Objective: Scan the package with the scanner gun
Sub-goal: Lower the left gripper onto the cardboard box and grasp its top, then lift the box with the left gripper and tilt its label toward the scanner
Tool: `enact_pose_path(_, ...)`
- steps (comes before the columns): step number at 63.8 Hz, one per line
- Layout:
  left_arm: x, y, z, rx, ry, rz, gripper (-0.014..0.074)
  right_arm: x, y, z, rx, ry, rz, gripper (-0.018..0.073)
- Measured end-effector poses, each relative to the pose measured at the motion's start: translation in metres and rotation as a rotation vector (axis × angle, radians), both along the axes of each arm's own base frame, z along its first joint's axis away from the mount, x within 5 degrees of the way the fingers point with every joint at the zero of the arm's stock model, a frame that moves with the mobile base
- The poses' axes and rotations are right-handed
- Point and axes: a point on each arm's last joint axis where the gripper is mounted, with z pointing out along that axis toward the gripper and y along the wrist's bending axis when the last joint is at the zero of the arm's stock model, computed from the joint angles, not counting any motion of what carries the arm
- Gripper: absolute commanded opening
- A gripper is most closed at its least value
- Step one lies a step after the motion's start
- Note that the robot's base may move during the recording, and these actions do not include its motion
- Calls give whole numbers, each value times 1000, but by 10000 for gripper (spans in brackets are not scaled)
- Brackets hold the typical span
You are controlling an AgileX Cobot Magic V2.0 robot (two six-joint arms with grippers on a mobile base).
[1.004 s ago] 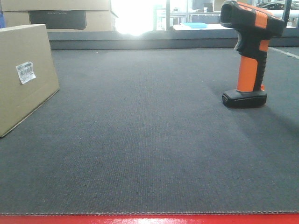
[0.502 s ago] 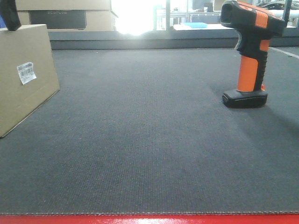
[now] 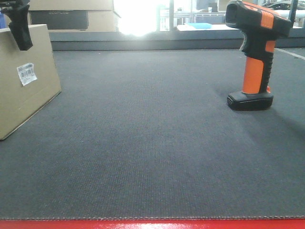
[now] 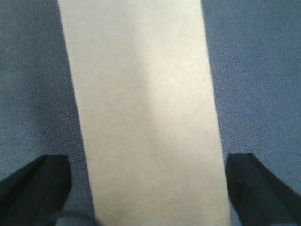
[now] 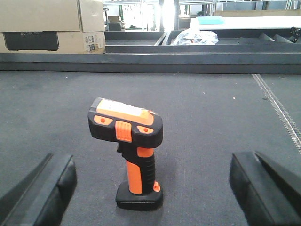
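approaching is the step in hand: both arms are lined up on their targets and nothing is grasped yet.

left wrist view: the left gripper (image 4: 150, 188) hangs above the package (image 4: 141, 94), looking down on its plain top face. both fingers (image 4: 35, 188) are spread wide, one on each side of the narrow width, with mat visible between each finger and the box. no contact is visible; the gripper is released and empty.

right wrist view: the right gripper (image 5: 150, 174) faces the scanner gun (image 5: 127, 129), which stands upright on its base on the dark mat (image 5: 211, 117). the fingers are fully apart, short of the scanner and holding nothing.

front view: the package sits at the left edge of the mat, its barcode label (image 3: 26, 74) on the side facing the centre. the scanner stands at the right, well apart from it.

next move, as judged: lower and close the left fingers across the box, close the right fingers on the orange handle, then aim the scanner head at the label.
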Motion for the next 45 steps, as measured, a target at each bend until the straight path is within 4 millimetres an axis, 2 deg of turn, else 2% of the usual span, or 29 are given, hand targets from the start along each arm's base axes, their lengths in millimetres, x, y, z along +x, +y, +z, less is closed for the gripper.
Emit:
enact_pose_path(2, 0, 0, 0, 0, 0, 0, 420, 0, 0, 0, 0, 0, 0, 569)
enact_pose_path(6, 0, 0, -1, 0, 3, 0, 266, 0, 0, 0, 0, 0, 0, 569)
enact_pose_path(14, 0, 0, -3, 1, 8, -2, -110, 0, 0, 0, 0, 0, 0, 569)
enact_pose_path(31, -6, -5, 3, -62, -3, -2, -111, 0, 0, 0, 0, 1, 0, 569)
enact_pose_path(36, -13, -10, 17, -117, -32, -5, -111, 0, 0, 0, 0, 1, 0, 569)
enact_pose_path(45, -36, -19, 54, -239, -124, -34, -111, 0, 2, 0, 0, 1, 20, 569)
